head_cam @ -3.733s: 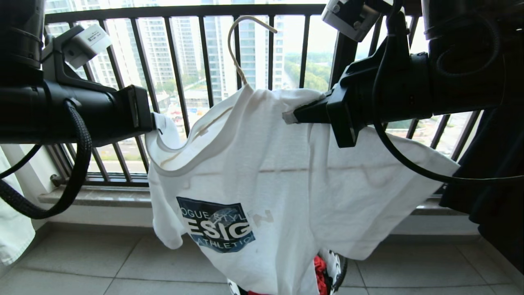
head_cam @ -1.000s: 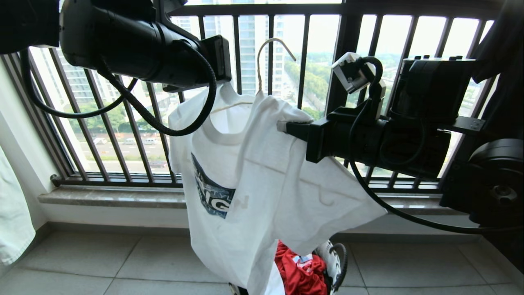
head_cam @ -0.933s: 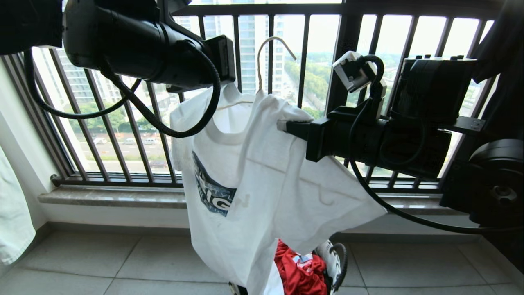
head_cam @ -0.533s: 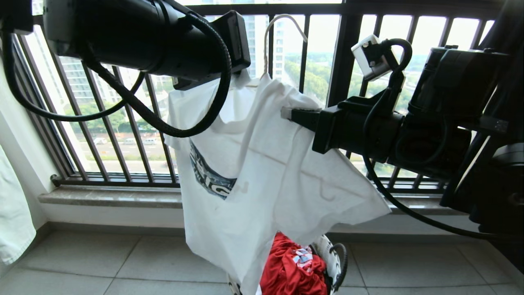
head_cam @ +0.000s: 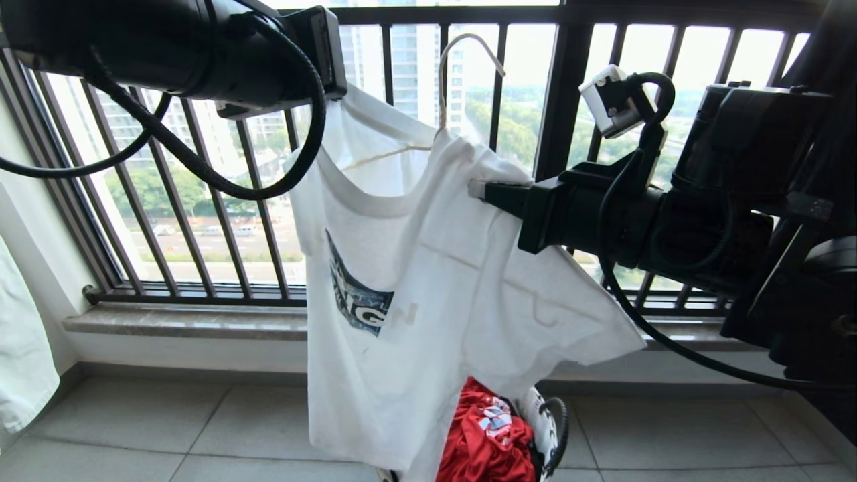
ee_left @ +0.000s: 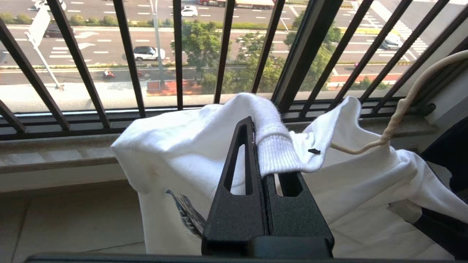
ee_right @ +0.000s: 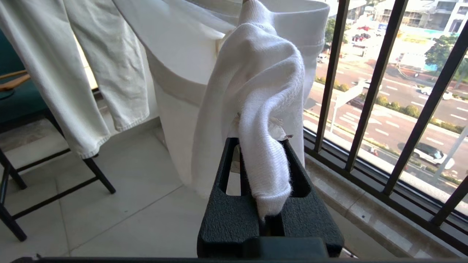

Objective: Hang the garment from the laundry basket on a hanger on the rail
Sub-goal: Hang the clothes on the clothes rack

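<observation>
Both claws are clamped on the garment (head_cam: 428,281) — left claw (ee_left: 256,146) at one shoulder, right claw (head_cam: 477,191) at the other. The hanger (head_cam: 445,73) rises between them, apparently so its hook stays free for the rail, unseen; the laundry basket (head_cam: 546,422) sits well below.

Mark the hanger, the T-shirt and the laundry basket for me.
hanger (head_cam: 444,67): head view, on the hook's curved wire.
T-shirt (head_cam: 435,294): head view, on the front, right of the graphic.
laundry basket (head_cam: 543,422): head view, on the woven rim beside the red cloth (head_cam: 485,435).
</observation>
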Robot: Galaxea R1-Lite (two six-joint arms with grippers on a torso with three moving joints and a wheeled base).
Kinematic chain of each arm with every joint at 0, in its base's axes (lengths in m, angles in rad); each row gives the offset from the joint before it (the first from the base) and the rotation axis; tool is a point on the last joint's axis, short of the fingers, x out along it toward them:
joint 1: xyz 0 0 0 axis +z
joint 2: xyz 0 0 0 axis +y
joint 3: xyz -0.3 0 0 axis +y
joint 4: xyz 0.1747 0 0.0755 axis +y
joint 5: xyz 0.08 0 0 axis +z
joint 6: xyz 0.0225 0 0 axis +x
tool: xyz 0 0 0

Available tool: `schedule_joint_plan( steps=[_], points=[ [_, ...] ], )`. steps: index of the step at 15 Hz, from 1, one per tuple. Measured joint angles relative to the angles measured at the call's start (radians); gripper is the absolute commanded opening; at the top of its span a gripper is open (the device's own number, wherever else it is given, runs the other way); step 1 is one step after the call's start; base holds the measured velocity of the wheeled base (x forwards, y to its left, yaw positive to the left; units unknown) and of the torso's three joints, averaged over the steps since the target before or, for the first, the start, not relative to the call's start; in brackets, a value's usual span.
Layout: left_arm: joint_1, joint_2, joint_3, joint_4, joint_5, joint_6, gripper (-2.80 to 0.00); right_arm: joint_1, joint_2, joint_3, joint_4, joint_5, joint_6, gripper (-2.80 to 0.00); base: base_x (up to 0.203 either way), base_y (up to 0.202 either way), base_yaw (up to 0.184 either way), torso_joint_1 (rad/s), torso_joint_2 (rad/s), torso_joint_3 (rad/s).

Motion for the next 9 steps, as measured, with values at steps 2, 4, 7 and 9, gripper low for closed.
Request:
schedule_joint_plan(
  steps=[2,4,7,9],
  points=[
    [0.041,0.001,0.0,-0.003,0.058,0.078,-2.8,-0.015,0.0,0.005,0.0,0.0,-0.033,-2.8,0.0,0.0,0.0,0.0,0.0,0.0],
    [0.064,0.008,0.0,-0.008,0.114,0.152,-2.8,-0.024,0.0,0.006,0.0,0.0,-0.044,-2.8,0.0,0.0,0.0,0.0,0.0,0.0],
    [0.086,0.017,0.0,-0.029,0.14,0.195,-2.8,-0.038,-0.003,0.003,-0.003,0.001,-0.04,-2.8,0.0,0.0,0.0,0.0,0.0,0.0],
    [0.089,0.03,-0.001,-0.045,0.141,0.196,-2.8,-0.039,-0.009,-0.002,-0.004,0.002,-0.009,-2.8,0.0,0.0,0.0,0.0,0.0,0.0]
  ],
)
